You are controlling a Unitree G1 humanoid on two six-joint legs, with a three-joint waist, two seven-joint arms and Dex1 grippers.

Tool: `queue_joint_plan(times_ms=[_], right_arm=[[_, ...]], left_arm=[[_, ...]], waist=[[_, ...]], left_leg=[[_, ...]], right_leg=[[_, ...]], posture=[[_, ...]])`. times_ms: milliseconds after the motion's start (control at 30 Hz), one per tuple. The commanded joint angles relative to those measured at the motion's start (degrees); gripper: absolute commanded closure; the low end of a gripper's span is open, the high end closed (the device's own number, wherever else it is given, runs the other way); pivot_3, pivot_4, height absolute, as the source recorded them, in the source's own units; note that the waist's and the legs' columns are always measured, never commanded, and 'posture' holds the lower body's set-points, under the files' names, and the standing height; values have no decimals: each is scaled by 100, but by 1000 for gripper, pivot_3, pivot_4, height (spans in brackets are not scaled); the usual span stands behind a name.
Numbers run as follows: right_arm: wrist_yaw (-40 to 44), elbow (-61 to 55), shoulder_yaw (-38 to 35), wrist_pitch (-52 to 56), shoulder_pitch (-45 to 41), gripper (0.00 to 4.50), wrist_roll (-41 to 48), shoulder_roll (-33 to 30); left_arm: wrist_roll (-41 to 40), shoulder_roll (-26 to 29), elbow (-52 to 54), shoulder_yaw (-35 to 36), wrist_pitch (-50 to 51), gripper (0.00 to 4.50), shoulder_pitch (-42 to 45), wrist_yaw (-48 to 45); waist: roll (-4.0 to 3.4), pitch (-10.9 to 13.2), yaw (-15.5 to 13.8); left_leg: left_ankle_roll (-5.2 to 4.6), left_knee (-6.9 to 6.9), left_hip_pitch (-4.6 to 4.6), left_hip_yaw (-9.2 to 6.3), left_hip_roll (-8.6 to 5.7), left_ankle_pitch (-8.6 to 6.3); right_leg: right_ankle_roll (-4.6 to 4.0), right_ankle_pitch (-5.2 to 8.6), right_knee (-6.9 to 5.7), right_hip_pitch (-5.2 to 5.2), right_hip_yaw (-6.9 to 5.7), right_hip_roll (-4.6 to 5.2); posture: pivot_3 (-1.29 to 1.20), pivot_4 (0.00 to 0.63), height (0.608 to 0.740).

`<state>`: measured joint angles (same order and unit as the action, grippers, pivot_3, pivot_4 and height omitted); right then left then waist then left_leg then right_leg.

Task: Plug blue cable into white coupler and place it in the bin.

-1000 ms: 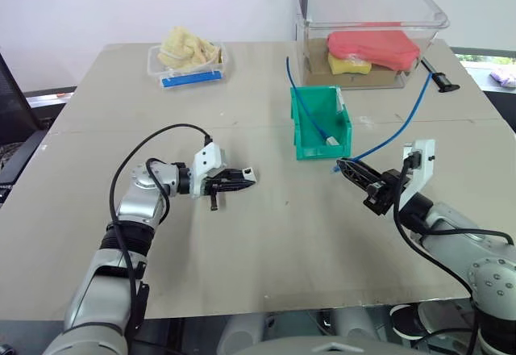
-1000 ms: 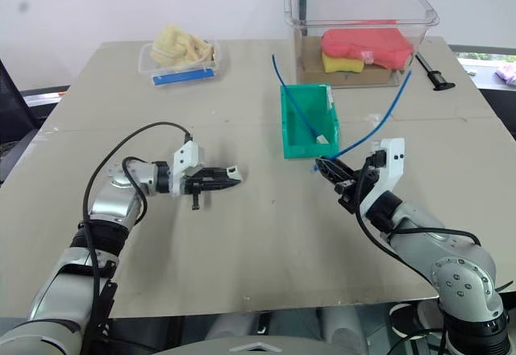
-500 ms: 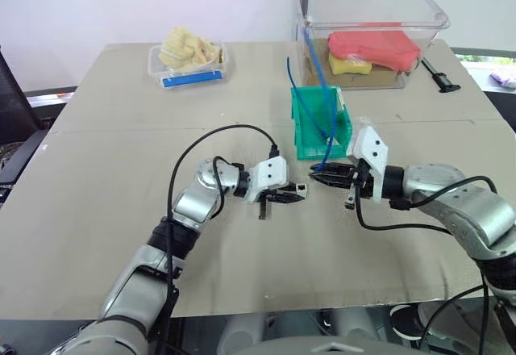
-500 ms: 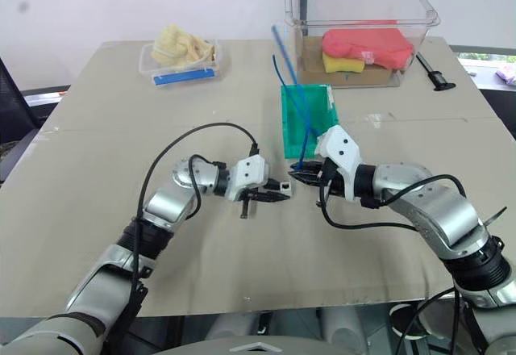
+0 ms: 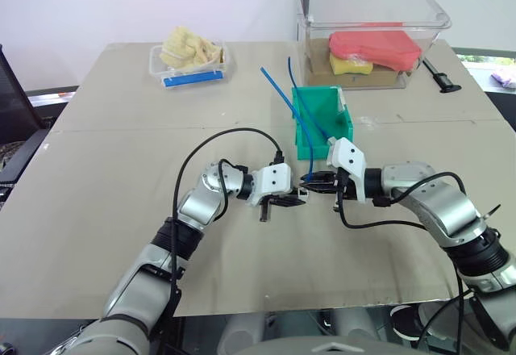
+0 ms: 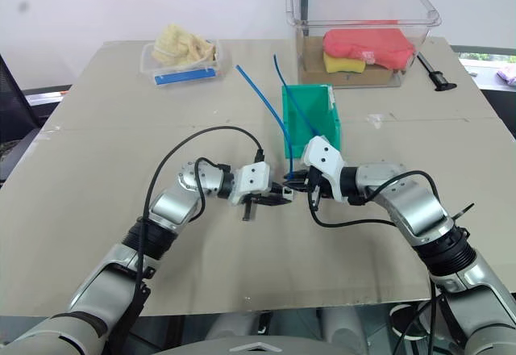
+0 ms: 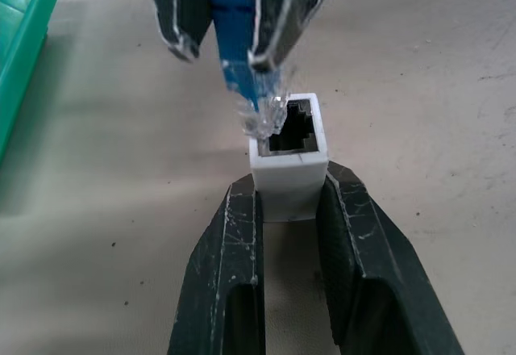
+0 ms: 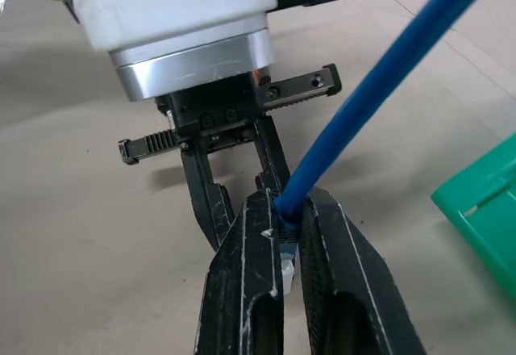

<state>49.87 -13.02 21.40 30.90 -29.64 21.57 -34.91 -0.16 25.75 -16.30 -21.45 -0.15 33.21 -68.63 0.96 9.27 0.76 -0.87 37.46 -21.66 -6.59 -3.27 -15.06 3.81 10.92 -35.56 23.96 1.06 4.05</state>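
In front of the green bin (image 5: 345,121), my two grippers meet tip to tip just above the table. The left gripper (image 7: 289,181) is shut on the white coupler (image 7: 289,157), whose dark socket faces the other gripper. The right gripper (image 8: 286,210) is shut on the blue cable (image 8: 387,73) just behind its clear plug (image 7: 262,114). The plug rests against the socket's rim, tilted and off to one side. From the grip, the blue cable (image 5: 284,93) rises and leans back and to the left.
A large clear tub (image 5: 371,24) holding red and yellow sponges stands behind the bin. At the back left sits a shallow clear tray (image 5: 188,56) with a blue strip. A black tool (image 5: 439,77) lies to the right of the tub.
Both grippers came together from the sides to the middle of the table. The right wrist rolled, swinging the cable's free end from the right to the left of the bin. The plug now meets the coupler.
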Motion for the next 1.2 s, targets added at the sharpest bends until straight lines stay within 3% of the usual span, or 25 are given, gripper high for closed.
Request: queue_joint_plan(times_ms=[33, 433, 800, 1200], right_arm=[[242, 75, 95, -39, 5, 4500, -204, -9], [714, 165, 231, 45, -47, 4500, -472, 67], [1121, 1454, 514, -411, -294, 4500, -1041, 285], [1428, 2008, 546, -826, -239, 4500, -1264, 319]], left_arm=[[45, 0, 18, -37, -29, 4192, 30, -7], [54, -11, 30, -27, -18, 4192, 22, 5], [41, -31, 139, -12, 81, 4192, 8, 12], [20, -1, 334, 15, 211, 4192, -124, 72]], waist=[[0, -1, 0], [0, -3, 0], [4, -10, 10], [10, -64, 28]], left_leg=[[0, 0, 1, 0, 0, 0], [1, 0, 6, -11, 0, 0], [0, -5, 62, -5, 0, -1], [0, -10, 99, -1, 7, -1]], right_leg=[[0, 0, -1, 0, 0, 0], [0, 0, -3, -5, 0, 0], [1, 1, -7, -50, 8, 0], [3, 3, -9, -72, 13, -3]], posture=[[0, 150, 740], [0, 150, 740], [0, 150, 740], [0, 150, 740]])
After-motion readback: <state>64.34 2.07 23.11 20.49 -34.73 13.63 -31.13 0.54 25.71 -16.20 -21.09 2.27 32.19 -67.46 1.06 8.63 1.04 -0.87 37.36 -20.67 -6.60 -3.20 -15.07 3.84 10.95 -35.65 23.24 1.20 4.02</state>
